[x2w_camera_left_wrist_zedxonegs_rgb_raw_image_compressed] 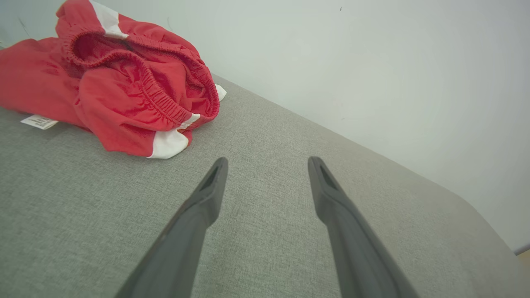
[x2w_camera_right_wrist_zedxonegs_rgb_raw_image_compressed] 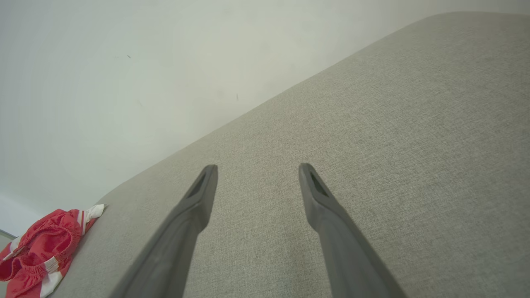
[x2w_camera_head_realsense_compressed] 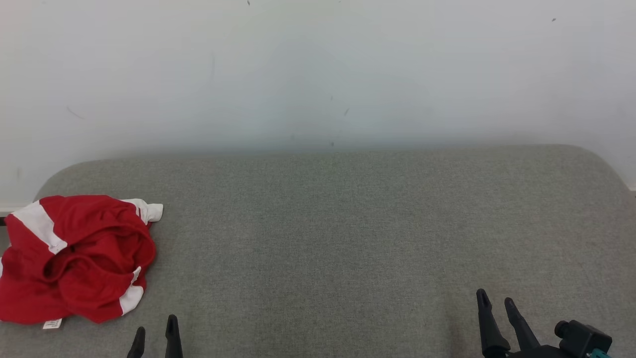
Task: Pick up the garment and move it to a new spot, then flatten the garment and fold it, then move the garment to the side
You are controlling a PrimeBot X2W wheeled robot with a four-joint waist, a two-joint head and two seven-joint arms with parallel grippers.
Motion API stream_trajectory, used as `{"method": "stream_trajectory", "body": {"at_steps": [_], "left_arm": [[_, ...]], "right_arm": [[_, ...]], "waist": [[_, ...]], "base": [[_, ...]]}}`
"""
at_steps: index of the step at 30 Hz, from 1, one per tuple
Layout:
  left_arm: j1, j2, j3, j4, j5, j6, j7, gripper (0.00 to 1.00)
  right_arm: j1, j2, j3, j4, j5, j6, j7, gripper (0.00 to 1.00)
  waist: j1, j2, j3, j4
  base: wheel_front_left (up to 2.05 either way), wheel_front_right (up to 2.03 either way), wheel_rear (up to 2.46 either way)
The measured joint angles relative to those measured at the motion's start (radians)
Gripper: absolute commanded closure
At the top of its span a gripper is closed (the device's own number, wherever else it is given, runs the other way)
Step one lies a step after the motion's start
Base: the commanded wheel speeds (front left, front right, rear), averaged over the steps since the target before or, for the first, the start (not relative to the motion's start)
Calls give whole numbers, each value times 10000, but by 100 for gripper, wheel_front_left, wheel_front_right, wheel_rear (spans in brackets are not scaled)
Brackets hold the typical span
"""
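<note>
One garment: red shorts with white side panels (x2w_camera_head_realsense_compressed: 74, 258), crumpled in a loose heap. The elastic waistband (x2w_camera_left_wrist_zedxonegs_rgb_raw_image_compressed: 161, 99) gapes open on top, and a white care tag (x2w_camera_head_realsense_compressed: 52, 324) sticks out at the near edge.
Garment's place: the left end of the grey fabric-covered counter (x2w_camera_head_realsense_compressed: 323, 223), lying flat on it with nothing on top.
Step in hand: by my reading the first one, the pick-up. It is not yet begun, since the shorts lie untouched and unlifted.
Left fingers (x2w_camera_head_realsense_compressed: 173, 338): spread wide and holding nothing. They sit low at the near edge, just right of the heap and nearer than it.
Gap to cloth: close but apart. In the left wrist view the fingers (x2w_camera_left_wrist_zedxonegs_rgb_raw_image_compressed: 207, 198) point past the garment (x2w_camera_left_wrist_zedxonegs_rgb_raw_image_compressed: 124, 82), which lies up and to the left of the tips. Its white hem corner is the nearest part.
Right fingers (x2w_camera_head_realsense_compressed: 489, 323): spread wide and holding nothing, at the near right and well apart from the shorts. In the right wrist view the fingers (x2w_camera_right_wrist_zedxonegs_rgb_raw_image_compressed: 194, 203) aim at plain counter, with the garment (x2w_camera_right_wrist_zedxonegs_rgb_raw_image_compressed: 37, 252) off in the lower left corner.
Next move calls for: probably the left arm swinging left and further out over the heap, then coming down on a raised fold or the waistband rim. There the spread fingers can close on one bunch of cloth rather than scrape the counter.
Risk: a pinch on a single thin layer may let the rest trail and drag.
New spot: the wide grey stretch between the heap and the right fingers looks suitable.
Backdrop: a pale wall (x2w_camera_head_realsense_compressed: 318, 74) rises behind the far edge.
</note>
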Motion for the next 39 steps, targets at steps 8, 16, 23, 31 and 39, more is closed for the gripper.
{"method": "stream_trajectory", "body": {"at_steps": [8,16,23,31,39], "left_arm": [[61,8,23,40,817,-10,-199,0],[191,13,58,75,1521,-44,-357,0],[237,15,115,115,2034,-73,-516,0],[276,19,155,182,2598,-86,-654,0],[361,21,184,232,3058,-88,-780,0]], "right_arm": [[67,-6,-6,29,-800,0,-104,0],[135,-6,31,33,-1494,0,-207,0],[203,-4,105,19,-2029,0,-293,0],[255,4,198,23,-2583,0,-426,0],[262,2,270,113,-3064,0,-554,0]], "waist": [[0,0,-88,-7],[0,0,-171,-28],[0,0,-230,-13],[0,0,-309,-1],[0,0,-382,-30]], "base": [[0,0,0],[0,0,0],[0,0,0],[0,0,0],[0,0,0]]}}
